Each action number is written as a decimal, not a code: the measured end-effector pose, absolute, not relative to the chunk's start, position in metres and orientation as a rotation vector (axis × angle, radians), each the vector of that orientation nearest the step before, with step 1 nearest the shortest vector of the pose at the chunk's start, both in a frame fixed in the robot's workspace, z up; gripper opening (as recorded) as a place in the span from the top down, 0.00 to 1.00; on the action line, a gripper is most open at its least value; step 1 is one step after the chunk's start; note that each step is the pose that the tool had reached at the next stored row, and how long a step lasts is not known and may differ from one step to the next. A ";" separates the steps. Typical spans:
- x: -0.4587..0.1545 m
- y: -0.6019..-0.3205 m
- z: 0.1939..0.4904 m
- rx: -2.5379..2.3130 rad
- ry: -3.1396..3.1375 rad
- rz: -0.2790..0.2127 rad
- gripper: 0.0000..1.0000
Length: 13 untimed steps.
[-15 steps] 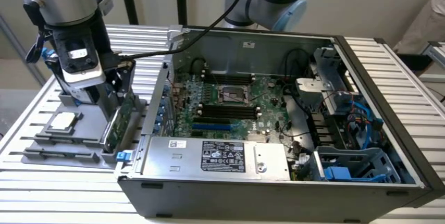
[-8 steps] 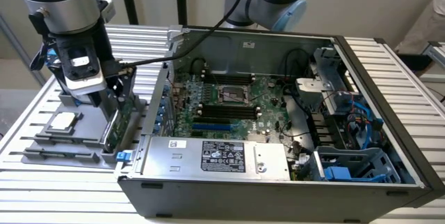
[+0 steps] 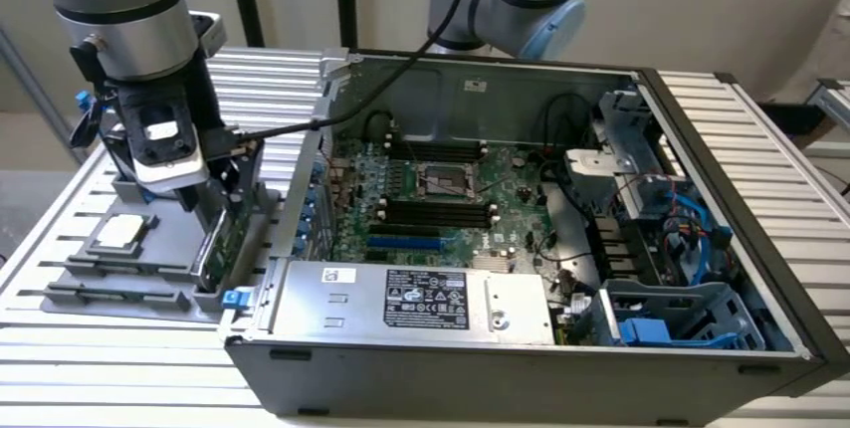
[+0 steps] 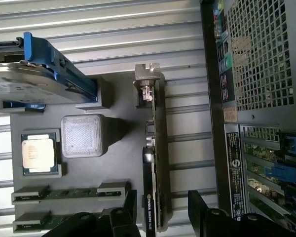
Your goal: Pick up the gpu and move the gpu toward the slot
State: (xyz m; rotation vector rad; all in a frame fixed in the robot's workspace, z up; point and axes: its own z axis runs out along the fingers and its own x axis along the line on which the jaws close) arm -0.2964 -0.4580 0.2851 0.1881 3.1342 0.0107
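Note:
The gpu (image 4: 157, 148) stands on its edge in a grey parts holder (image 4: 118, 163), thin and dark edge-on, with its silvery end bracket (image 4: 147, 79) at one end. In the exterior view the gpu (image 3: 219, 249) shows as a green card just outside the computer case, at that view's left. My gripper (image 4: 163, 215) is open; one black finger (image 4: 126, 212) is beside the card on one side and the other finger (image 4: 207, 217) is farther off on the opposite side. The gripper (image 3: 213, 204) hangs right above the card. The blue slot (image 3: 405, 246) lies on the motherboard (image 3: 439, 199).
The holder also carries a silver hard drive with blue rails (image 4: 39, 79), a square chip (image 4: 38, 153), a grey block (image 4: 81, 136) and memory sticks (image 4: 64, 192). The open case wall (image 3: 313, 149) rises beside the card. A power supply (image 3: 412, 299) sits near the slot. A second arm (image 3: 525, 0) stands behind.

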 end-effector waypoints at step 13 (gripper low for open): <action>-0.303 -0.445 0.264 0.194 3.129 -0.027 0.46</action>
